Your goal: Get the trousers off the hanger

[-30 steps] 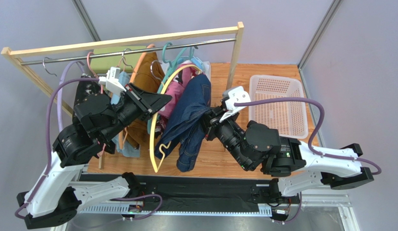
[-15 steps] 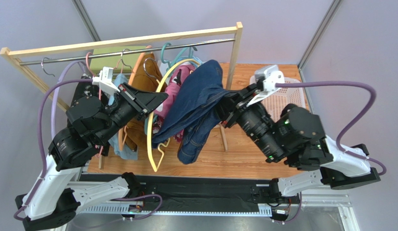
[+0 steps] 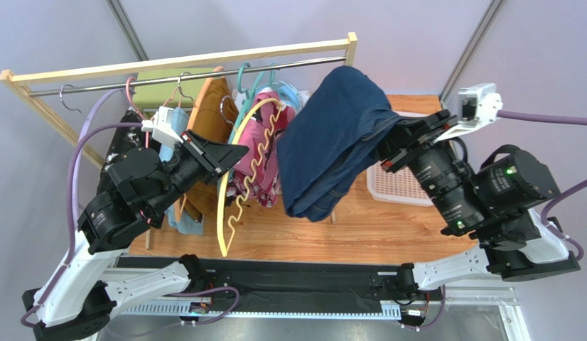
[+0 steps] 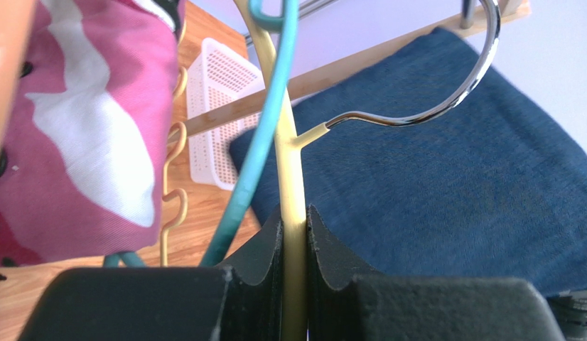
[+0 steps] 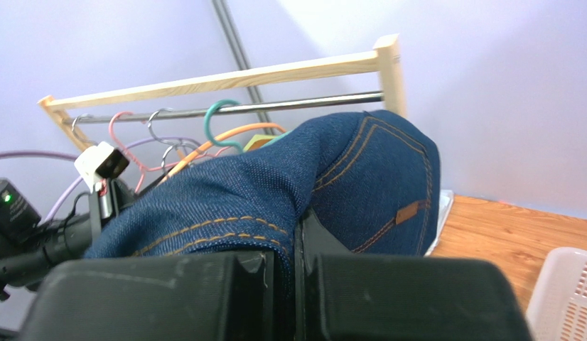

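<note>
Clamping down with the left gripper [image 4: 295, 234] on the stem of the yellow hanger [image 4: 290, 160], black fingers [image 4: 263, 246] narrowed to a slit and pressed against the plastic on both sides. Holding that hanger tilted in front of the clothes rail [image 3: 204, 73], below its middle.

Over to the right gripper [image 5: 298, 245]: pinched tight on a fold of the dark navy trousers [image 3: 332, 142], with denim squeezed between the pads. Holding them up at the rail's right end, apart from the yellow hanger, hanging in front of the end post and across part of the white basket [image 3: 401, 186].

Left of them along the rail, in order: pink floral trousers [image 3: 257, 160], mustard-brown trousers [image 3: 211, 106], light blue trousers [image 3: 191, 224], black speckled trousers [image 3: 119, 138] nearest the rail's left end.

Now the trouble spots. The yellow hanger's metal hook sits off the rail's rod. No view from above of the right fingertips, buried under denim. Only scraps of the light blue and black speckled pairs showing past the left arm. Far left corner of the basket lost behind the navy cloth.
</note>
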Motion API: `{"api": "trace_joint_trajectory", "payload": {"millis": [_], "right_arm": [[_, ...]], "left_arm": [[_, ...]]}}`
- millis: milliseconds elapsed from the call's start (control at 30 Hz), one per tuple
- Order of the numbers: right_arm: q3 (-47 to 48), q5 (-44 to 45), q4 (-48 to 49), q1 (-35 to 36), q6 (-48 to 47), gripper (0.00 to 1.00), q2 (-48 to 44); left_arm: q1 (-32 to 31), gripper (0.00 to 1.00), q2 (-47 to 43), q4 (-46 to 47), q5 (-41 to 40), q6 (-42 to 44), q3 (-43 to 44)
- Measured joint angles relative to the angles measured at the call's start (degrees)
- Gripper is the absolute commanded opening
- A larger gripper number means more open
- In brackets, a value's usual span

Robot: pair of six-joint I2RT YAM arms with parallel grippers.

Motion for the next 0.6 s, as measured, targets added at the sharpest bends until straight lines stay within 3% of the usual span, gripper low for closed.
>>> {"api": "trace_joint_trajectory", "payload": {"millis": [367,600], "right_arm": [[-12.3,11.8,2.4,-1.0,-4.6,0.00,-11.2],[-24.4,17.6,1.7,-7.8,-5.1,0.00,-13.5]], "left_arm": [[0.0,0.00,-1.8,-1.3,0.7,0.1,-1.7],[0.0,0.00,-0.4,-1.3,5.3,1.0,1.0]]}}
